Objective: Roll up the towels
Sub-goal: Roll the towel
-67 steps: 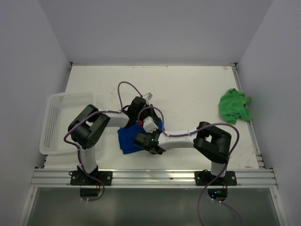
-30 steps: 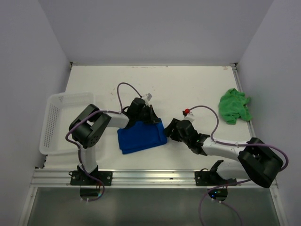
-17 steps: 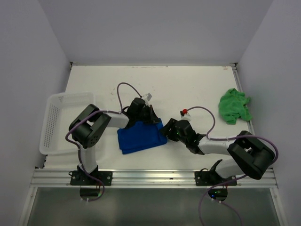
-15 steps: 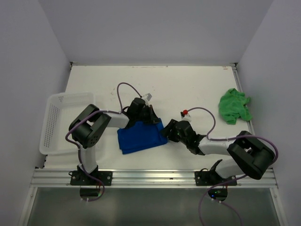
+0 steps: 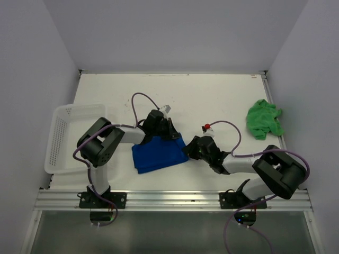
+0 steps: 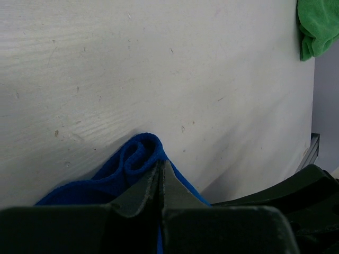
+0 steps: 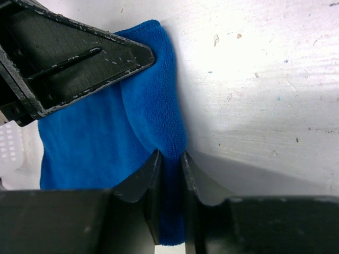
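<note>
Blue towel (image 5: 159, 154) lies near the middle of the bench (image 5: 222, 95), folded into a flat pad. There's a small curl at its far corner, no roll yet. Right end effector (image 7: 169, 159) pinches its right edge, cloth between the fingers. Left end effector (image 6: 160, 166) is pressed together at the far right corner; can't tell if cloth is caught. Green towel (image 5: 264, 119) sits crumpled by the bench's right edge, well apart. Basket (image 5: 66, 114) at left. My read: both towels are left to roll.

You have a white table (image 5: 212, 95) carrying a folded blue towel (image 5: 159, 154) near centre, a crumpled green towel (image 5: 263, 119) at the right edge, and a white mesh basket (image 5: 63, 137) at the left edge.
</note>
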Controlling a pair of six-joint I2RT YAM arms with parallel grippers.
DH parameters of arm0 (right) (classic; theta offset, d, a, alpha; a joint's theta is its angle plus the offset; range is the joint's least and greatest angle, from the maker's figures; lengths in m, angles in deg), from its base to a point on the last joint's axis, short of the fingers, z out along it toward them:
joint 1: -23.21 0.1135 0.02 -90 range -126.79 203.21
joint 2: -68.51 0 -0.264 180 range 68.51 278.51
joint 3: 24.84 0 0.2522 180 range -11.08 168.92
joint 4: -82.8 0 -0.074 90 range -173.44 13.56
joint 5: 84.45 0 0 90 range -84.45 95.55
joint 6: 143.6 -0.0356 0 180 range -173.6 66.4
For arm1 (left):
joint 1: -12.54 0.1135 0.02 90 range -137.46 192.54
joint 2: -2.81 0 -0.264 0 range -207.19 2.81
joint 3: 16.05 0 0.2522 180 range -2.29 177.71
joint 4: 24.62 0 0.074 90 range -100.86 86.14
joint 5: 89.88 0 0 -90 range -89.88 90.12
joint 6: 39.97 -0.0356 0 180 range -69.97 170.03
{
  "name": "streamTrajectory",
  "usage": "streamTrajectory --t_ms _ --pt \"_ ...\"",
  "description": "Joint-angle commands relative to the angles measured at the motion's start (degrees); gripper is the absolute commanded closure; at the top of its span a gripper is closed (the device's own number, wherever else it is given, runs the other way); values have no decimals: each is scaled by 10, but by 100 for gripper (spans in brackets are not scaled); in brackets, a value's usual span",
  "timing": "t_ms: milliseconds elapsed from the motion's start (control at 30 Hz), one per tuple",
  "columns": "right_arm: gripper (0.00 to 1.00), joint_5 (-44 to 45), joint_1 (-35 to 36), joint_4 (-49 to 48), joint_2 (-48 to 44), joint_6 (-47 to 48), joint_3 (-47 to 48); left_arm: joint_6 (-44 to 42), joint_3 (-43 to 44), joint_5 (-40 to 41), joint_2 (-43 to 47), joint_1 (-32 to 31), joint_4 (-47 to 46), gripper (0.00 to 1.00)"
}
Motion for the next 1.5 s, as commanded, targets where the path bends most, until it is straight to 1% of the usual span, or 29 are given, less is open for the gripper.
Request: streamTrajectory --t_ms 0,33,67,100,133,167,200,333,367,500,600,867,1000,1133,1267,1333,1367,1400,1467 --pt "84 9 -1 20 -4 36 19 -22 -4 38 9 3 66 98" --pt "86 19 0 38 -15 49 22 -22 0 38 11 3 68 98" --pt "91 26 1 49 -21 56 25 -22 3 38 12 4 74 97" --pt "92 35 7 63 -27 63 34 -22 12 38 15 3 80 95" --pt "93 54 9 90 -37 81 39 -22 17 37 19 4 83 93" --pt "94 62 12 104 -41 91 44 -26 23 34 21 4 88 86" --pt "95 70 19 116 -44 100 55 -29 38 29 23 4 94 83" --pt "97 104 34 167 -46 145 71 -27 64 23 42 7 108 79" --pt "97 124 39 175 -45 153 76 -27 68 22 46 7 115 78" --pt "97 178 84 219 -34 197 111 -30 90 20 56 7 131 77" --pt "97 211 109 243 -16 214 136 -32 90 21 64 7 136 77" --pt "97 276 151 281 4 234 175 -33 73 24 89 7 139 77" --pt "97 324 185 325 29 252 206 -31 73 23 95 8 140 77" --pt "97 370 219 360 81 268 244 -30 69 19 98 7 139 77" --pt "97 437 253 405 135 274 290 -29 59 18 103 8 135 77" --pt "97 462 262 434 158 275 306 -30 56 18 103 7 133 77" --pt "97 474 272 445 183 277 325 -30 55 18 101 7 132 77" --pt "97 501 276 473 194 272 337 -29 54 15 102 7 131 77" --pt "96 524 289 505 218 267 373 -26 47 13 102 7 122 77"
